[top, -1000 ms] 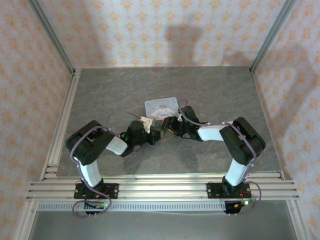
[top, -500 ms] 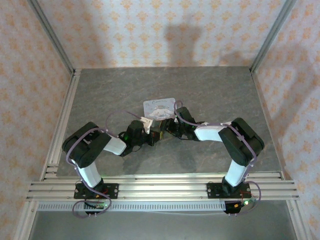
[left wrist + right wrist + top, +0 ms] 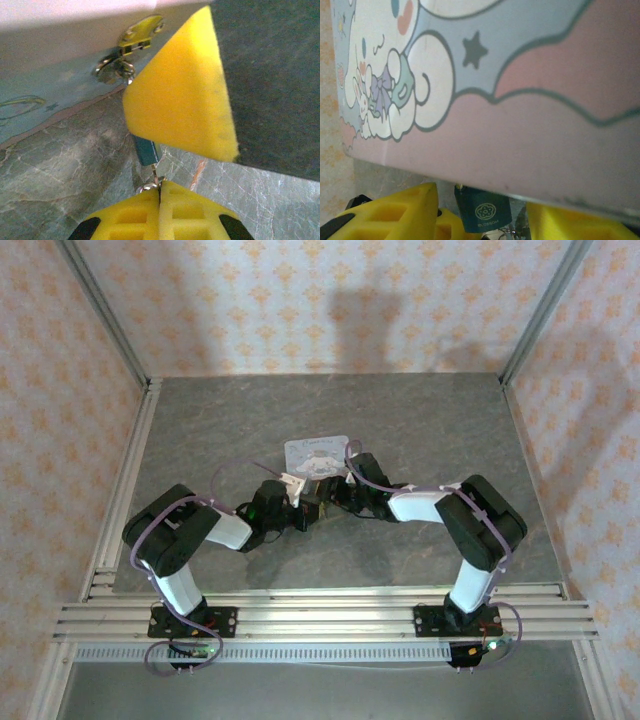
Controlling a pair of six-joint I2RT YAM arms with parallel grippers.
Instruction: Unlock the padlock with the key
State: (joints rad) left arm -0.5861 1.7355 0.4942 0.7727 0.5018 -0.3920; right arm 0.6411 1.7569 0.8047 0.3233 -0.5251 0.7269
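Note:
The teal padlock [image 3: 146, 150] hangs from the hasp [image 3: 135, 35] of the pastel tin [image 3: 318, 452], at the tin's near edge. In the left wrist view my left gripper [image 3: 160, 187] is shut on the thin key [image 3: 155, 176], whose shaft runs up into the bottom of the padlock. A small key ring [image 3: 145, 188] lies beside the fingertips. In the right wrist view the padlock [image 3: 484, 212] sits between my right gripper's [image 3: 482, 220] yellow fingers [image 3: 395, 212], which stand open with small gaps on either side. From above, the left gripper [image 3: 312, 508] and right gripper [image 3: 337, 495] meet at the tin's front.
The tin's cartoon lid [image 3: 470, 75] looms close over the right gripper. One right finger [image 3: 185, 95] hangs just above the left gripper. Grey stone-patterned table [image 3: 430, 430] spreads out around them, with walls on three sides and an aluminium rail [image 3: 320, 615] at the near edge.
The right gripper and the tin have drifted slightly left. The left gripper's hold on the key is unchanged.

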